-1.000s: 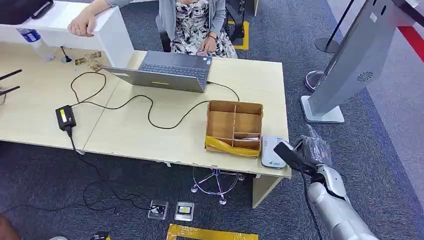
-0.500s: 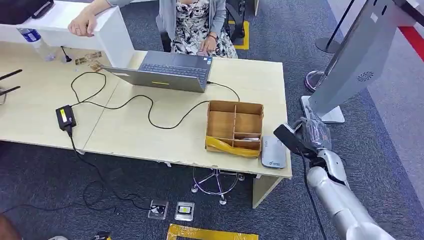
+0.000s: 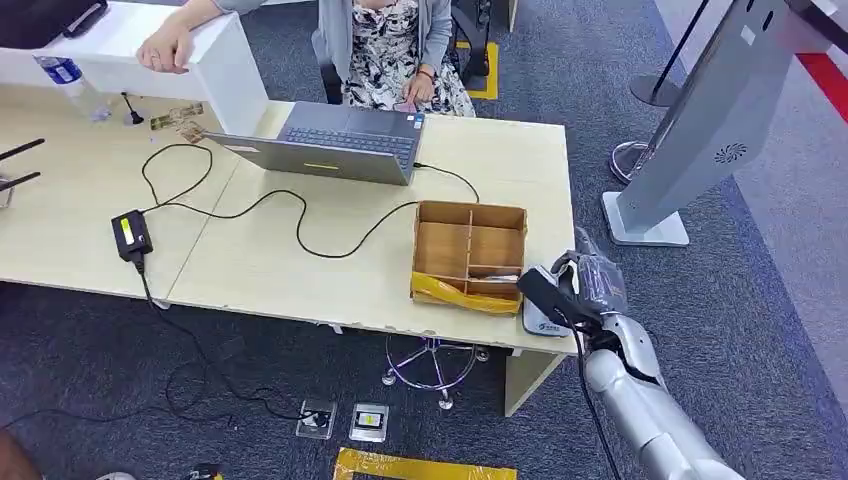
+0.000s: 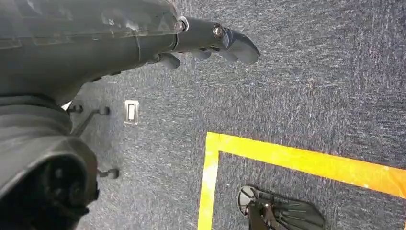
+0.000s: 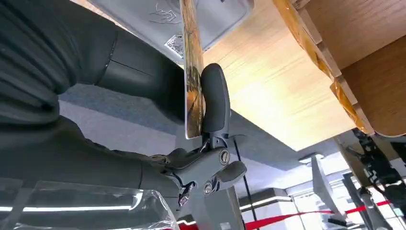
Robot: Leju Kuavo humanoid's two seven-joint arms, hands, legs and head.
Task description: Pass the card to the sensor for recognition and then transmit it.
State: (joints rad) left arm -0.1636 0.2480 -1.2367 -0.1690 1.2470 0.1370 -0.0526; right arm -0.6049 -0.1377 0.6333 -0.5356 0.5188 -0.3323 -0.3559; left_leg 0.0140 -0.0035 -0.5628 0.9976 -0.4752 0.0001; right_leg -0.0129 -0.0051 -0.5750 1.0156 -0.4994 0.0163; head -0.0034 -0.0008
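Desk [image 3: 300,270] edge, card [image 5: 191,72] pinched in right robot hand [image 3: 590,285], just over white sensor [image 3: 545,320].

The left hand [image 4: 210,40] reaches in over a dark grey-blue carpet floor [image 4: 311,81], its dark fingers [image 4: 237,43] loosely curled together with nothing between them. A band of yellow tape [image 4: 297,160] runs across the carpet and turns a corner, and a small pale floor plate [image 4: 131,111] lies apart from it. Near the plate show two black chair casters [image 4: 104,111] on thin legs, while a dark rounded base [image 4: 280,213] sits inside the corner of the tape
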